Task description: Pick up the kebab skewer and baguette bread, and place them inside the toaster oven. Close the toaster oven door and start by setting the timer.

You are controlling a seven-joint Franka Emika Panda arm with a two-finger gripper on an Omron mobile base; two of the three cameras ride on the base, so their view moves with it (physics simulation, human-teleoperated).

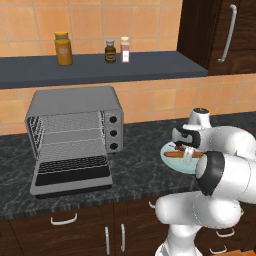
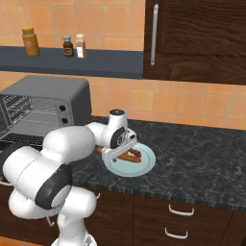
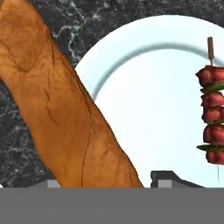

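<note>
On the left, the boxy silver-grey toaster oven [image 1: 70, 120] has its glass door [image 1: 72, 172] dropped flat, racks bare. Over at three o'clock sits the pale round plate [image 2: 144, 166] on the dark surface, holding the dark meat skewer, with the long orange-brown baguette [image 3: 57, 109] lifted above it. The fingers [image 3: 105, 181] straddle the loaf, partly open, gripping it. Best carry the loaf to the toaster oven next.

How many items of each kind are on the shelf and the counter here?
Shelf jars and bottles: 3 (orange jar, dark bottle, pale bottle)
Appliances: 1 (toaster oven, door open)
Plates: 1 (plate)
Foods: 2 (baguette bread in the gripper, kebab skewer on the plate)
Total: 7
</note>
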